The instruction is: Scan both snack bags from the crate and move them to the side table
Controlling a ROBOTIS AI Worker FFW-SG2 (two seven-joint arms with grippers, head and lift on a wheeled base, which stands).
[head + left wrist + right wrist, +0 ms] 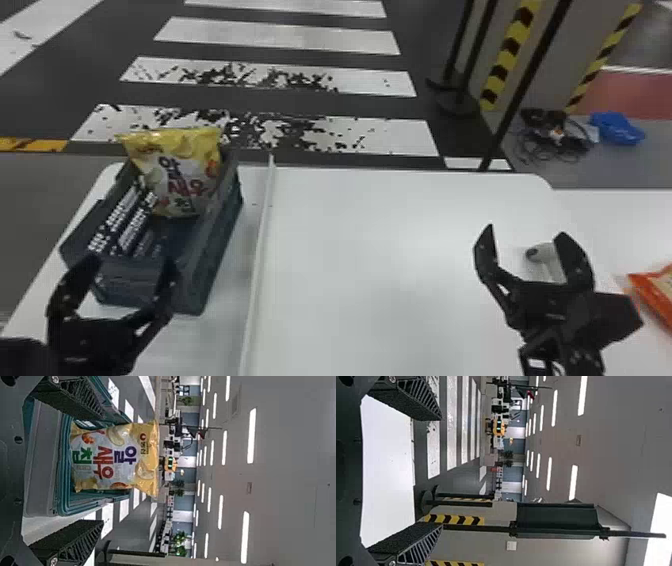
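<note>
In the head view my left gripper (127, 267) stands open at the near end of the dark crate (215, 250). A yellow snack bag (180, 172) stands upright toward the crate's far end. My right gripper (527, 242) is open over the right part of the white table, with a small grey-white scanner (542, 262) beyond and between its fingers. An orange bag (655, 295) lies at the right edge. In the left wrist view the yellow bag (113, 457) is ahead of the open left gripper (103, 469), not touched. The right wrist view has the right gripper (442, 471) holding nothing.
A raised white strip (260, 250) runs along the white table (380, 250) between the crate and the right arm. Another white surface (625, 215) adjoins the table at the right. Black posts (525, 90) stand on the floor behind.
</note>
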